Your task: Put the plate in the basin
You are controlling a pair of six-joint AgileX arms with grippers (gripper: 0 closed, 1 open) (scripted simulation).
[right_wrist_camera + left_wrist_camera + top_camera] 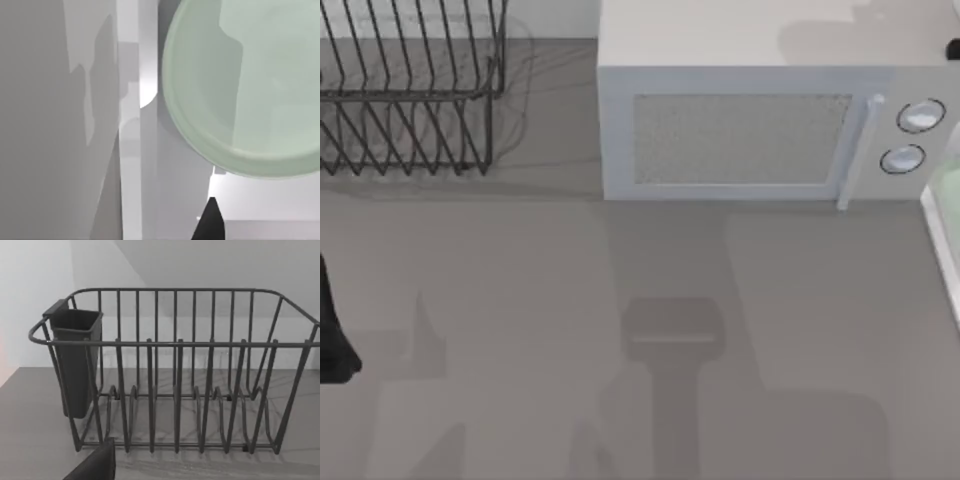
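Top view: our left arm (332, 330) shows as a dark shape at the table's far left edge; its fingers are out of sight, so we cannot tell whether they are parted or closed. The grey tabletop (520, 300) carries a black wire dish rack (410, 90) at the back left and a white box-shaped microwave with two round knobs (760, 120) at the back centre to right. At the right edge stands the white, thin-rimmed, straight-edged basin (942, 250), only its corner in view, and inside it a sliver of the large, round, smooth pale mint-green plate (950, 190).

Left wrist view: the dish rack (175, 375) stands ahead of our left gripper, well apart from it, upright on the table. A dark grey plastic cutlery cup (75, 360) hangs on one end of the rack. One dark finger (95, 465) pokes in at the frame's edge; its partner is hidden, so the grip state is unclear.

Right wrist view: the plate (250, 85) lies beyond our right gripper's one visible dark fingertip (210, 222), apart from it, inside the basin's white walls (132, 125). We cannot tell whether these fingers are spread or closed; nothing visibly touches the plate.
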